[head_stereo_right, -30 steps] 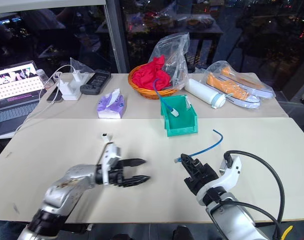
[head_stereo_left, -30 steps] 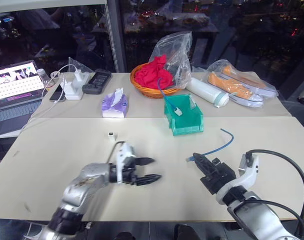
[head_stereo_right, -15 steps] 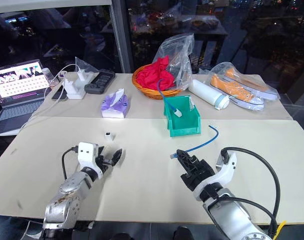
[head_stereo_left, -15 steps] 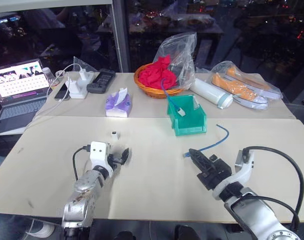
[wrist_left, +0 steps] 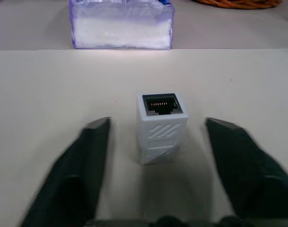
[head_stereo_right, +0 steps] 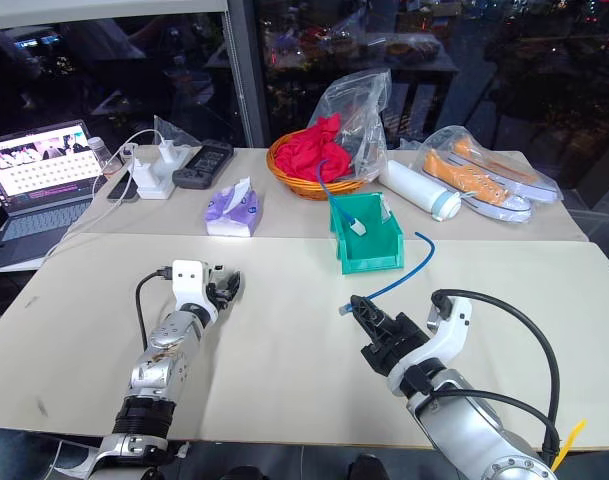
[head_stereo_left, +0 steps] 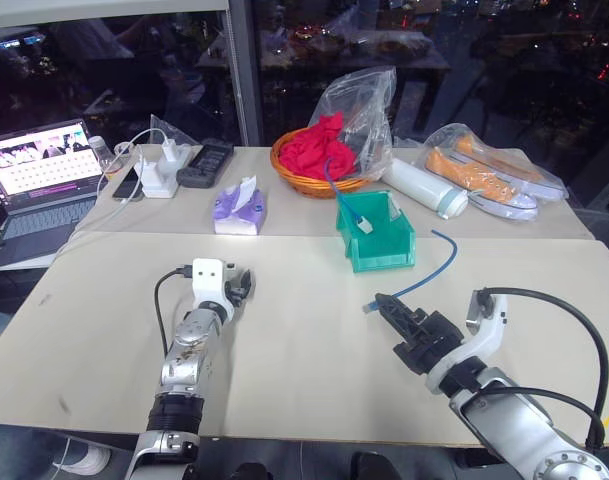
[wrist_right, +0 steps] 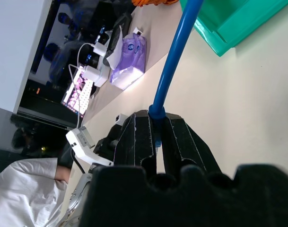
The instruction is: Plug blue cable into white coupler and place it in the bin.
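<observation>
A: Where does the white coupler stand?

B: It stands upright on the bench, left of centre, its dark socket facing up. The left claw lies level around it, one finger on either side, apart from its walls. The jaws are partly open and grip nothing yet.

A: And the blue cable?

B: The right claw, at the near right, is closed on it close to one plug. That plug pokes out past the fingertips toward the left. The rest of the cable arcs up and away to the far right, near the bin.

A: So how much is done?

B: Judging by this, only the cable pickup. The coupler is not yet grasped, the plug is well apart from the socket, and nothing is joined. The bin already holds a different blue cable with a white piece. What is left: closing on the coupler, lifting it, mating plug to socket, then dropping the pair into the bin.
</observation>
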Robot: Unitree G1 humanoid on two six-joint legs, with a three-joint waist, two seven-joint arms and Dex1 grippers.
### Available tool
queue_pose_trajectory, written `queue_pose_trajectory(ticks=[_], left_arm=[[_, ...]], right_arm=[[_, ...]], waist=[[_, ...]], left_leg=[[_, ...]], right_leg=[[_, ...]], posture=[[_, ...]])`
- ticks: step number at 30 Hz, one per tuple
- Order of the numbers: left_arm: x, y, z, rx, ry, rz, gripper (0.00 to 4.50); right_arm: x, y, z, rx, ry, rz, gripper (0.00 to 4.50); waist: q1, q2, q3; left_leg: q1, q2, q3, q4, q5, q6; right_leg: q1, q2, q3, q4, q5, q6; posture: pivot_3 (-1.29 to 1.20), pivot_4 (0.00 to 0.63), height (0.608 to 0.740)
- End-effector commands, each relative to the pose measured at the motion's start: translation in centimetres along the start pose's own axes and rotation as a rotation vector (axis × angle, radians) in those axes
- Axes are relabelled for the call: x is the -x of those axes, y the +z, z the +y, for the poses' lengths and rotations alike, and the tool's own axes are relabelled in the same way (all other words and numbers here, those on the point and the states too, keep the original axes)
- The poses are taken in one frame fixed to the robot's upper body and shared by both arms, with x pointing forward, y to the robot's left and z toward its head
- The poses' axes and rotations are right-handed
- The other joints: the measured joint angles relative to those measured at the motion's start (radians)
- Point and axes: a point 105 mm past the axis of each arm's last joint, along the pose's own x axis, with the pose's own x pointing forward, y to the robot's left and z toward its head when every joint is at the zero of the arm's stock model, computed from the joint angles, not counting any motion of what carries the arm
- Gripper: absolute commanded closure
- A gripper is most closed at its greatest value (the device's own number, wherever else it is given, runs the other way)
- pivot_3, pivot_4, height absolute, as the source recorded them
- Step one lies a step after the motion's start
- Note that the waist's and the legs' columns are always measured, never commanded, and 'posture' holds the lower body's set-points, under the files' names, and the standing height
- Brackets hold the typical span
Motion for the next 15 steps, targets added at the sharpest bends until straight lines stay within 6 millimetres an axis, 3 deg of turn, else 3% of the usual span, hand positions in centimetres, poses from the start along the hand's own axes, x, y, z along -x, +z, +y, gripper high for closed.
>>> queue_pose_trajectory(ticks=[1,4,5,8,10,13,15], left_arm=[[0.7,-1.2,-0.5,-0.026,-0.014,0.034,2.75],[1.0,-1.1,-1.0,-0.067,-0.081,0.025,3.85],[0.9,-0.8,-1.8,-0.081,-0.139,0.009,3.86],[0.8,0.4,-7.7,-0.146,-0.533,-0.006,3.86],[2.2,0.0,-11.0,-0.252,-0.816,0.036,3.86],[4.9,-1.4,-13.9,-0.405,-1.149,0.132,3.86],[5.9,-1.8,-15.1,-0.453,-1.277,0.18,3.86]], right_arm=[[0.4,0.4,0.8,0.009,0.033,-0.03,4.5],[0.4,0.4,0.8,0.015,0.034,-0.032,4.5],[0.4,0.4,0.8,0.02,0.036,-0.032,4.5],[0.2,0.5,0.7,0.096,0.043,-0.014,4.5],[-0.2,0.5,0.3,0.204,0.035,0.008,4.5],[-0.9,-0.6,-1.0,0.315,0.015,0.062,4.5],[-1.6,-0.8,-1.6,0.315,0.002,0.057,4.5]], waist=[[-0.001,0.0,0.0],[-0.007,0.0,0.0],[-0.007,0.0,0.0],[0.0,0.0,0.0],[0.006,0.0,0.0],[0.004,0.0,0.0],[-0.001,0.0,0.0]], left_leg=[[0.001,0.0,0.0,0.0,0.0,0.0],[0.003,0.0,0.0,0.0,0.0,0.0],[0.005,0.0,0.0,0.0,0.0,0.001],[0.005,0.0,0.0,-0.001,0.0,0.0],[0.003,-0.001,0.0,0.0,0.0,0.0],[0.002,-0.001,-0.001,0.0,0.0,0.0],[0.0,0.0,-0.001,-0.001,-0.001,0.002]], right_leg=[[0.001,0.0,0.0,0.0,0.0,0.0],[0.001,0.0,0.0,0.0,0.0,0.0],[0.001,0.0,0.0,-0.001,0.0,0.001],[0.001,0.0,0.0,-0.001,0.0,0.001],[0.001,0.0,0.0,-0.001,0.0,0.001],[0.0,0.0,0.0,-0.002,0.0,0.001],[0.0,0.002,0.0,-0.002,-0.002,-0.001]], posture=[[0.0,0.15,0.74],[0.0,0.15,0.74],[0.0,0.15,0.74],[0.0,0.15,0.74],[0.0,0.15,0.74],[0.0,0.15,0.74],[0.0,0.15,0.74]])
